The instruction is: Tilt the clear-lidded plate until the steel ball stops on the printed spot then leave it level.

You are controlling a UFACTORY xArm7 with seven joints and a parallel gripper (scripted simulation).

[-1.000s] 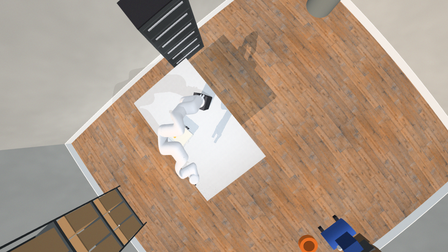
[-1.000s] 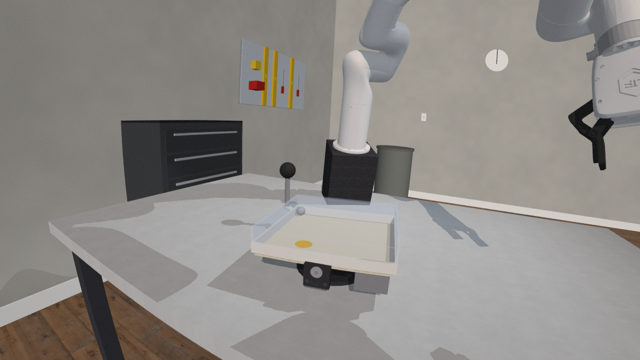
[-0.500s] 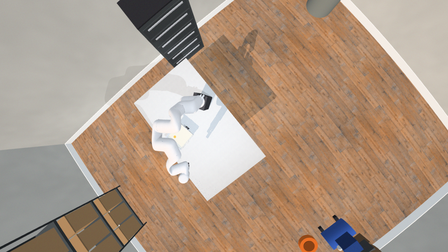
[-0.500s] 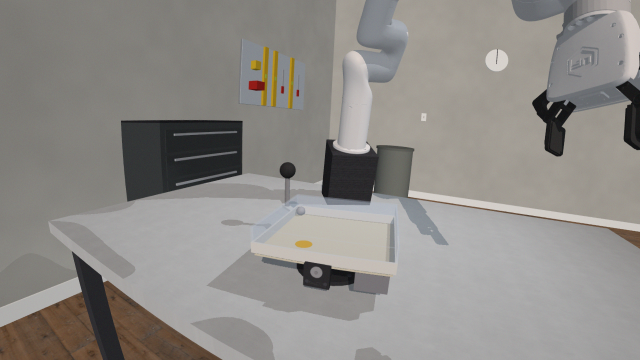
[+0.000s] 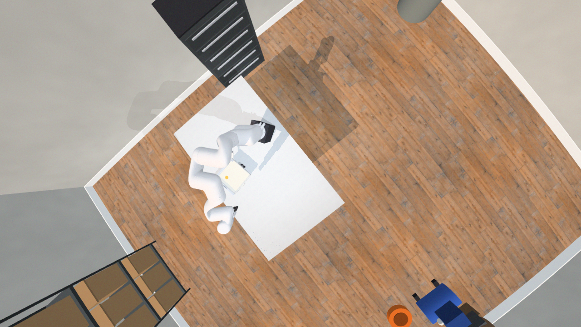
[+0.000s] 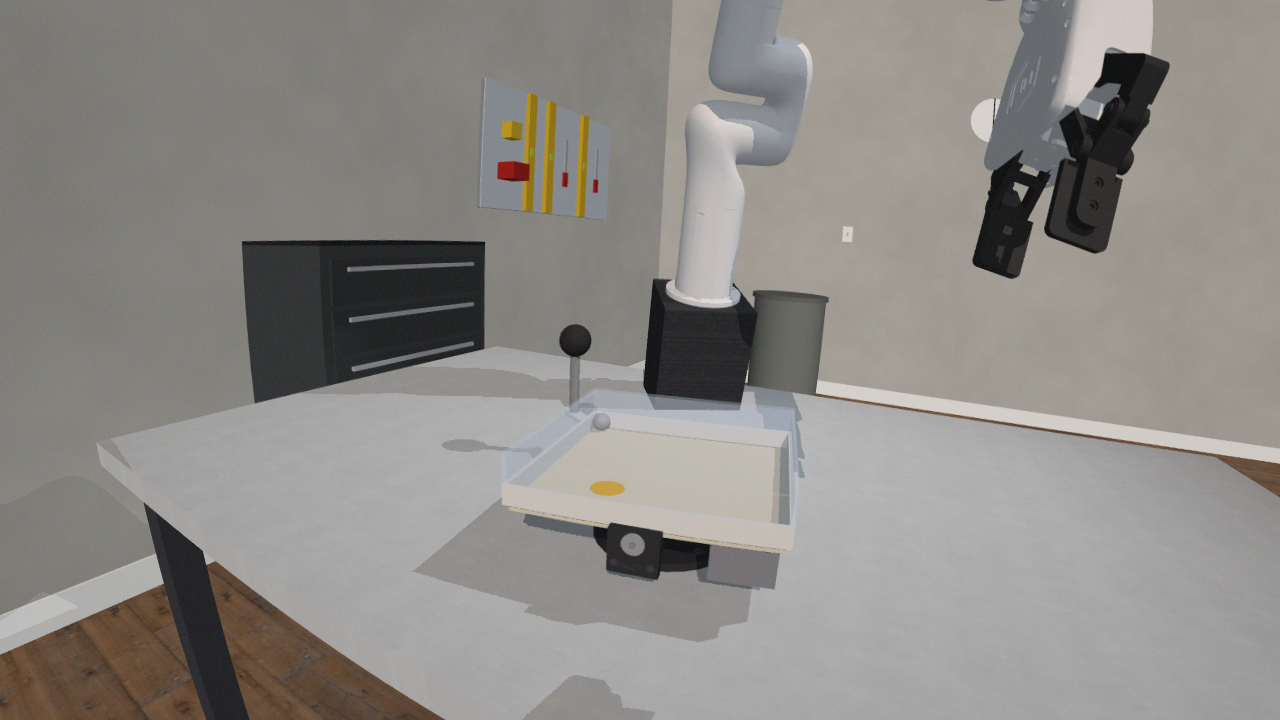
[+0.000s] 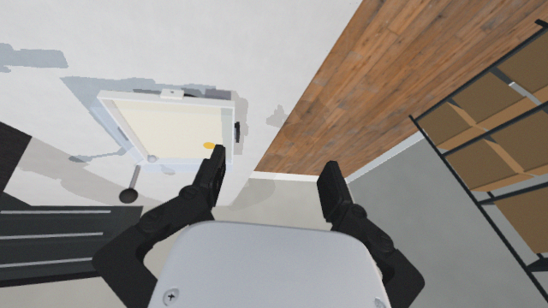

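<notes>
The cream plate [image 6: 680, 465] [image 5: 240, 179] [image 7: 171, 128] with a clear lid sits on a dark pivot mount [image 6: 632, 547] on the grey table [image 6: 984, 555] [image 5: 292, 195] [image 7: 214, 43]. The steel ball [image 6: 600, 420] [image 7: 151, 158] rests in a corner of the plate, by the handle. The orange printed spot [image 6: 606, 488] [image 5: 226, 177] [image 7: 209, 145] lies along the same side, well apart from the ball. A thin handle with a black knob [image 6: 574, 340] [image 7: 128, 195] stands up at that corner. My gripper [image 6: 1038, 250] [image 5: 234, 208] [image 7: 275, 164] is open and empty. It hangs high in the air, away from the plate.
The arm's black base block [image 6: 698, 349] stands behind the plate. A black dresser [image 6: 375, 304] [image 5: 219, 36] and a grey bin [image 6: 787, 340] stand beyond the table. A shelf rack with boxes [image 7: 492, 128] [image 5: 101, 288] stands on the floor.
</notes>
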